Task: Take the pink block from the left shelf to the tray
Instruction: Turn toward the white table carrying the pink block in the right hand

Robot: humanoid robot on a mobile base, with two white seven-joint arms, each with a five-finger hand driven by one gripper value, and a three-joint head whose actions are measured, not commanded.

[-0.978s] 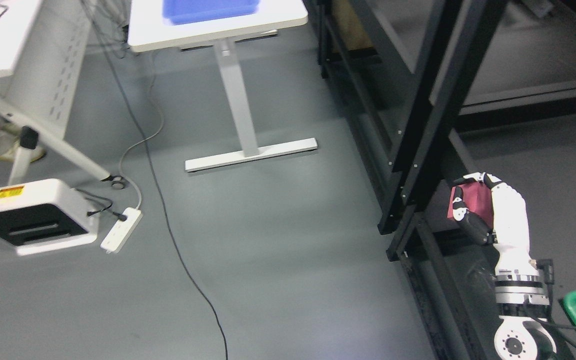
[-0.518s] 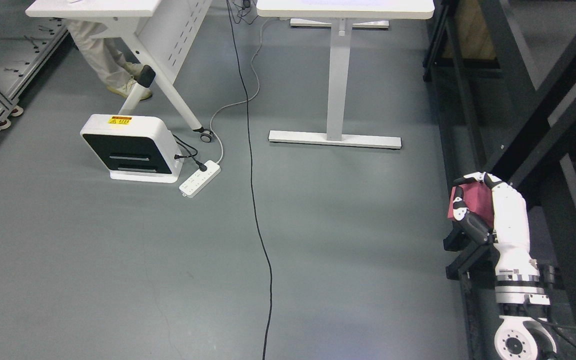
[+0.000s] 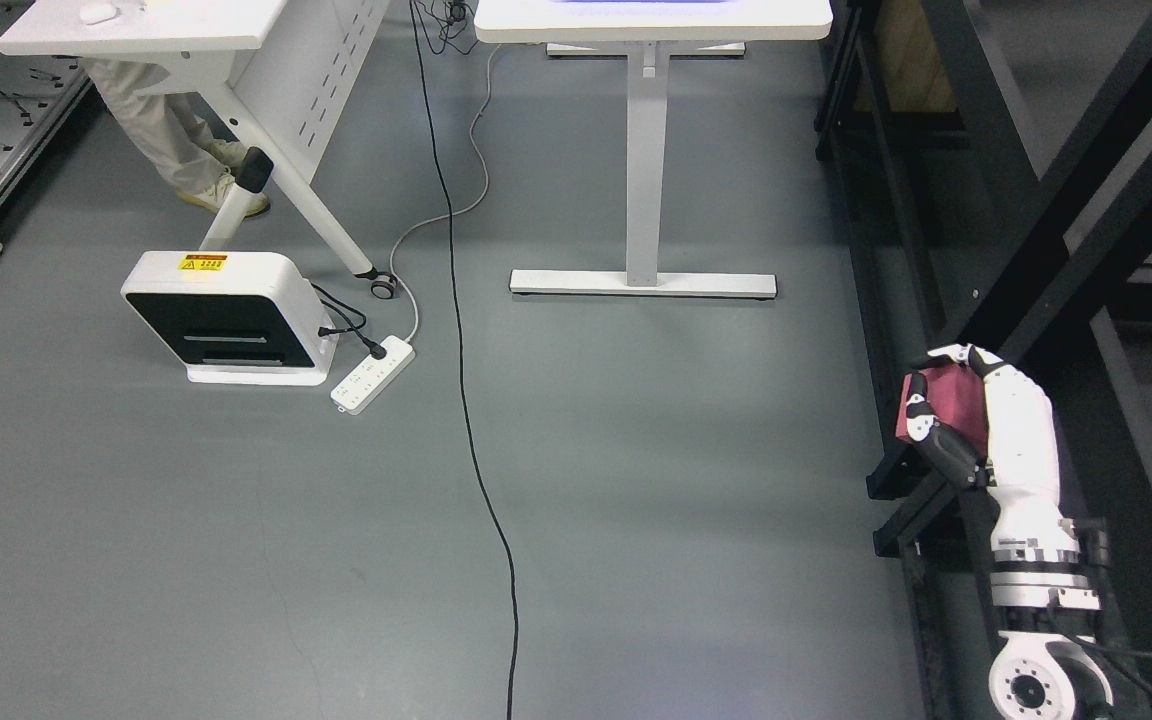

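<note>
Head view: right robot hand (image 3: 946, 420) wrapped round pink block (image 3: 948, 405), held clear of black shelf (image 3: 1026, 290) for carrying; tray unseen.

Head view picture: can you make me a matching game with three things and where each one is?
Things:
1. dark pink square block
2. white power strip
3. white box-shaped device with a black front

Places:
A. on the grey floor, under the slanted leg of the left white table
B. inside the right hand
C. on the floor just right of the device

Pairs: 1-B, 2-C, 3-A
</note>
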